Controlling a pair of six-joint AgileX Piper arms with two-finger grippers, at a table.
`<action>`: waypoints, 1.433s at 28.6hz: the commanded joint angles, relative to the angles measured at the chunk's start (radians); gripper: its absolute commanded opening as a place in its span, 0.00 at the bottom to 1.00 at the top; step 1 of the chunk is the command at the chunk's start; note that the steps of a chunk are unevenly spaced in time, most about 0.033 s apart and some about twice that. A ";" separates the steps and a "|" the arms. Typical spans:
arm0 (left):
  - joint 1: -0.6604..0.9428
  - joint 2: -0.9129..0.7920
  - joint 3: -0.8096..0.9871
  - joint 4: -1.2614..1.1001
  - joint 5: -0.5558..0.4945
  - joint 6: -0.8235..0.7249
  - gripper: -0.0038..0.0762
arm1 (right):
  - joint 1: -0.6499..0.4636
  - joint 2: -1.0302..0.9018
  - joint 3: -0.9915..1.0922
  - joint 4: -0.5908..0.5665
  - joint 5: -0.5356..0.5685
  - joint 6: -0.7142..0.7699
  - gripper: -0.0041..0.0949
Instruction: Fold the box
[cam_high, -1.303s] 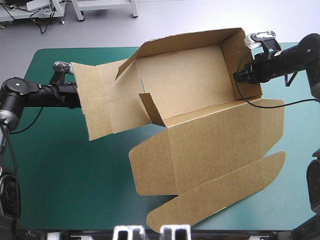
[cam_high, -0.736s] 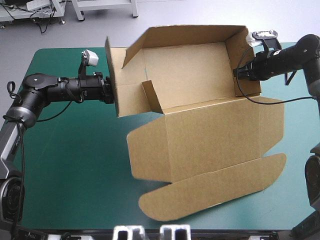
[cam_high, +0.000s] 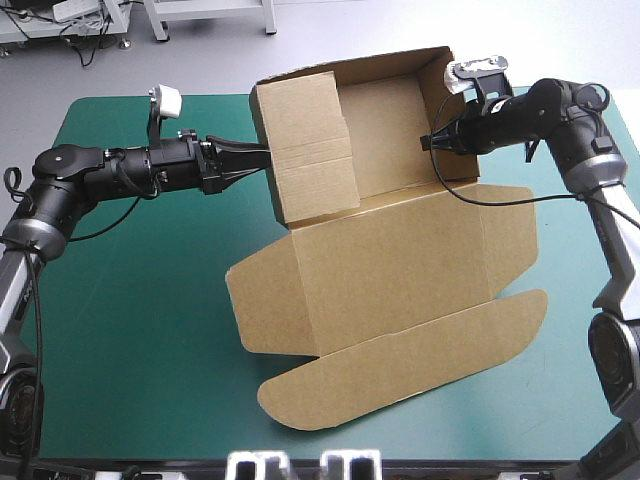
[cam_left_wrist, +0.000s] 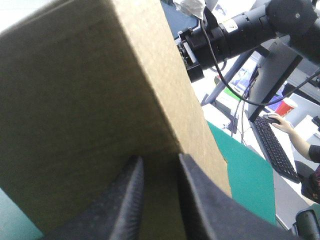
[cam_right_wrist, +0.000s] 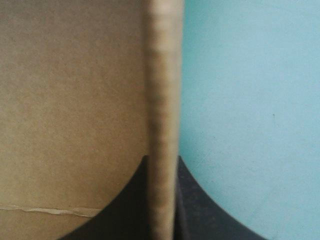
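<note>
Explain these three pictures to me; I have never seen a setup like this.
This is a robot with two arms at a table with a teal-green cover. The wide picture looks down from above and behind it; the other two come from cameras on each wrist, looking along the black fingers. On the table lies a brown box, a cut board sheet with walls raised and its lid flat. The left gripper is partly open at the box's left side panel; the right gripper pinches its right wall.
</note>
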 joint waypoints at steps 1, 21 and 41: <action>-0.007 -0.044 -0.033 -0.069 0.078 -0.023 0.51 | 0.002 -0.050 -0.032 0.038 -0.057 0.024 0.02; -0.325 -0.024 -0.176 0.924 -0.662 -0.850 0.61 | 0.107 0.005 -0.032 -0.040 -0.145 0.196 0.02; -0.336 0.065 -0.181 1.108 -0.708 -1.028 0.04 | 0.162 0.052 -0.032 0.093 -0.085 0.188 0.02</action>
